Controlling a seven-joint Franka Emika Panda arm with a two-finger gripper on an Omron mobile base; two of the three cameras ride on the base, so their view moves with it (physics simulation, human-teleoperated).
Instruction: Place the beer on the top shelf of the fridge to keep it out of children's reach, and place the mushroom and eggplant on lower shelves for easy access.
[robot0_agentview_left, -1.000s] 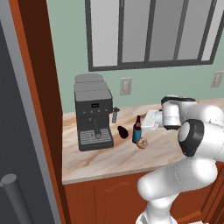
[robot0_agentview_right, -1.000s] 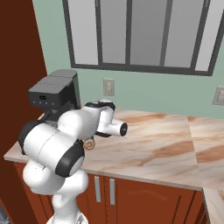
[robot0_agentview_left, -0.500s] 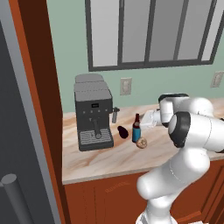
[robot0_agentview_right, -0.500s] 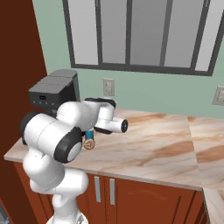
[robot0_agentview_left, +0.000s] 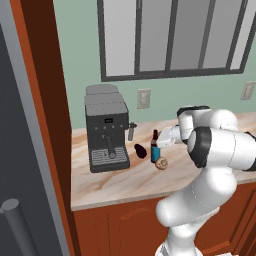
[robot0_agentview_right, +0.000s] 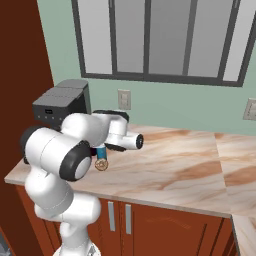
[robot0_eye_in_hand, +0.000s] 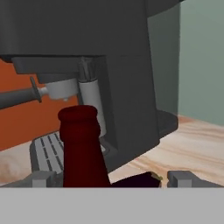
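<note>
Along the left edge of the left base view, the grey fridge (robot0_agentview_left: 20, 165) stands closed beside a red-brown panel, its bar handle (robot0_agentview_left: 22, 227) low in the corner. Next to it runs the marbled table (robot0_agentview_left: 125, 180), with the dark coffee machine (robot0_agentview_left: 106, 127) at its left end. Just right of the machine lies the eggplant (robot0_agentview_left: 140, 150), then the beer (robot0_agentview_left: 155, 146) standing upright, and the mushroom (robot0_agentview_left: 161, 163) just in front of the bottle. From the right, the white arm reaches level toward the bottle. Seen from the hand, the fingers (robot0_eye_in_hand: 42, 178) are spread wide either side of the reddish neck without touching it, gripping nothing.
</note>
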